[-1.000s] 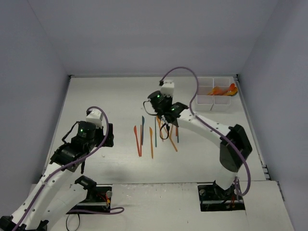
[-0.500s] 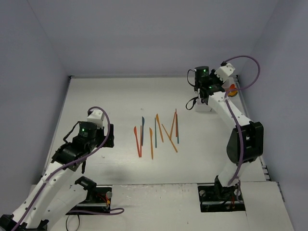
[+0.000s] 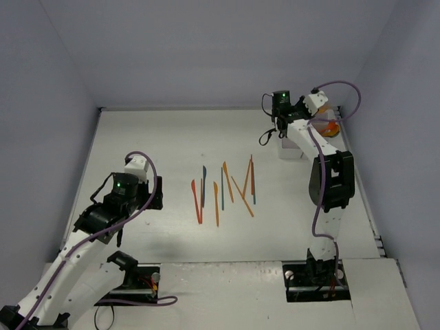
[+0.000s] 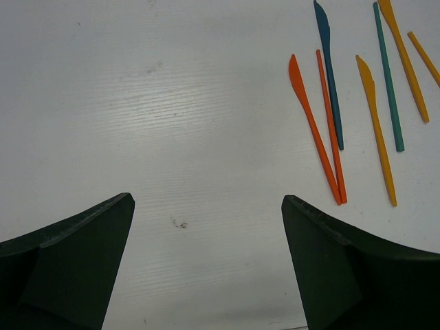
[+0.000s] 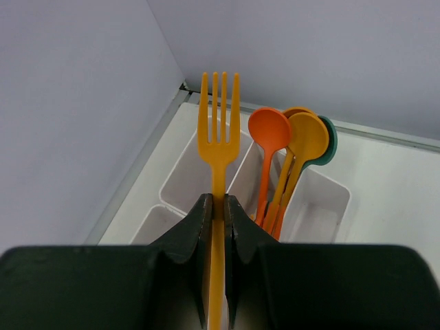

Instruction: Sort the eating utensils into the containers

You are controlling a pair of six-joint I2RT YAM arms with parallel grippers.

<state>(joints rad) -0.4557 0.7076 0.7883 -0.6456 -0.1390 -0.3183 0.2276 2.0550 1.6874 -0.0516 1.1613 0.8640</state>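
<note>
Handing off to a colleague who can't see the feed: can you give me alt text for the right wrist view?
The right gripper is shut on the handle of a yellow-orange fork, its tines pointing ahead toward the white compartment tray. Several spoons, orange, yellow and teal, lean together in one compartment to the fork's right.

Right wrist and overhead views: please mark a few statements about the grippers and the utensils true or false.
1. The right gripper is shut on an orange fork. True.
2. The left gripper holds a knife. False: it is open and empty above the table.
3. Several spoons stand in the white tray. True.
4. Everything is already sorted into the tray. False: several utensils lie mid-table.
</note>
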